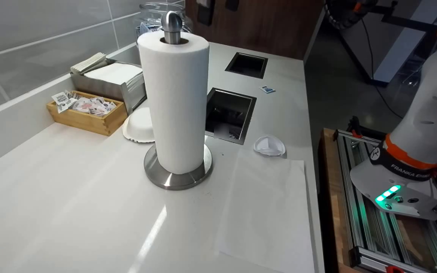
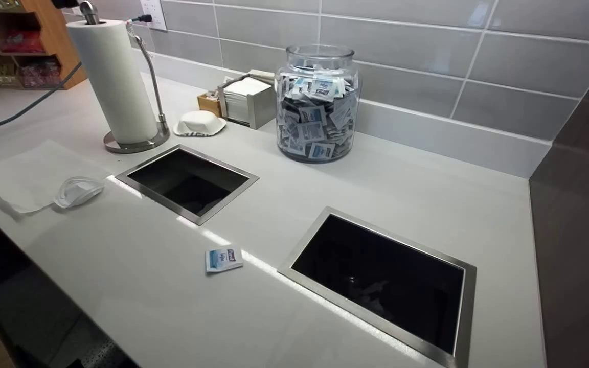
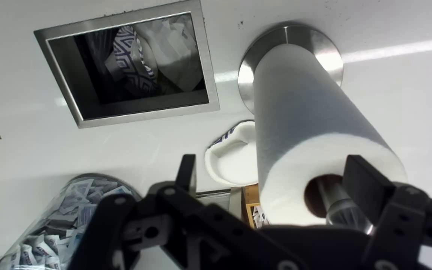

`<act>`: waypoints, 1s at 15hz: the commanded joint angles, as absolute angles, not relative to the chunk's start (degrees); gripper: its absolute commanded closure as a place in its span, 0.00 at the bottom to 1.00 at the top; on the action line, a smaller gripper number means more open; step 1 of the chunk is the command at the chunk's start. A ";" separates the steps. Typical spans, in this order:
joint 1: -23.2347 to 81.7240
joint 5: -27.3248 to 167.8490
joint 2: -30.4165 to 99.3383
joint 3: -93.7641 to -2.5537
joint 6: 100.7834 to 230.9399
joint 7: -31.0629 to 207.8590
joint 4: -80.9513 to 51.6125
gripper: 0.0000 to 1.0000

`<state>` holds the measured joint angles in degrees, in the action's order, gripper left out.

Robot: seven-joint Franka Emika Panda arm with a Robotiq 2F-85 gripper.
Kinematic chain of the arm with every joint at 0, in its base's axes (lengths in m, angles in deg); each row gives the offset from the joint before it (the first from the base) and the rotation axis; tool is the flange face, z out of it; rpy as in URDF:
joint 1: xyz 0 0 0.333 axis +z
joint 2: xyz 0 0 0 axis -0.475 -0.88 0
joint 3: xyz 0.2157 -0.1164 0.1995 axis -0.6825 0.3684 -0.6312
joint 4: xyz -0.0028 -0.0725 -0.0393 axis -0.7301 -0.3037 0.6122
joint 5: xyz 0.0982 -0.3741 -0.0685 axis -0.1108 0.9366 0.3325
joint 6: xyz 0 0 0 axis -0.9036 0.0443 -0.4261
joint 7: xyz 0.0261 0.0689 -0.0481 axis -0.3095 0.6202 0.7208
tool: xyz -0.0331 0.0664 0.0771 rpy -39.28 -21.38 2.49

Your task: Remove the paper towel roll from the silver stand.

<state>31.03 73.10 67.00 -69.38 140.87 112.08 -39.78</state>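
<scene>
Okay, going left to right in the wrist view: glass jar of packets (image 3: 77,217) lower left, steel-framed opening (image 3: 206,67) upper left, white bowl (image 3: 236,163) near the middle, then the paper towel roll (image 3: 298,101) right of centre, threaded on the silver stand (image 3: 328,54) whose round base shows upper right. Both exterior views have it upright on the worktop (image 1: 85,201).

Thick roll, so I'd guess fairly light, soft and squishy, not slippery, easy to dent or tear. I'd hold it by the sides near the top if the span allows, and lift straight so it clears the knob (image 1: 172,21). The curved side arm (image 2: 153,76) in an exterior view might drag on the paper.

As for the gripper (image 3: 275,170), it runs along the bottom of the frame with its fingers (image 3: 368,187) spread wide, pinching nothing. The leftmost finger sits left of the roll; the rightmost overlaps the roll's top face beside the tube hole. Can't tell if that's contact or just hovering.
</scene>
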 commanded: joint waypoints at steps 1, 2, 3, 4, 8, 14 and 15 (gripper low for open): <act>32.50 70.08 69.50 -68.01 142.34 116.93 -42.97 0.00; 32.46 69.88 69.89 -67.94 142.78 117.94 -43.53 0.00; 32.43 69.81 70.26 -67.82 143.06 118.85 -44.06 0.00; 32.10 70.71 70.68 -67.68 143.77 119.66 -44.86 0.00; 31.15 71.93 71.87 -65.99 150.96 120.60 -48.19 0.00; 31.80 68.09 70.73 -64.25 158.57 118.45 -51.05 0.00; 31.80 67.62 70.69 -64.19 159.08 118.29 -51.37 0.00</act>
<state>30.96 70.04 69.94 -65.11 156.59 119.28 -49.07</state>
